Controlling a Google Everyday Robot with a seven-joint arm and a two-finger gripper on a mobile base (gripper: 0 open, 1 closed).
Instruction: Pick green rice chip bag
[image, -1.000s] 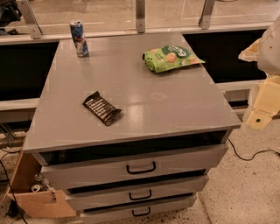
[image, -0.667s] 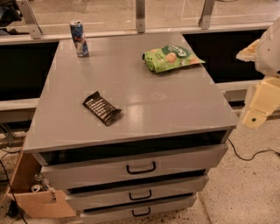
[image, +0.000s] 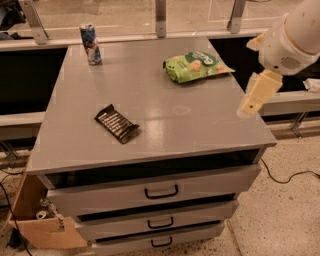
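The green rice chip bag lies flat on the grey cabinet top, at the back right, with its white lettering and chip pictures facing up. My gripper hangs from the white arm at the right of the camera view. It is over the cabinet's right edge, to the right of the bag and nearer the front, apart from it. It holds nothing that I can see.
A dark brown striped wrapper lies left of centre on the top. A blue-white can stands at the back left. Drawers with black handles are below. A cardboard box sits on the floor at left, a cable at right.
My gripper and arm have moved left, from beside the cabinet to over its right edge. The bag, wrapper and can have not moved.
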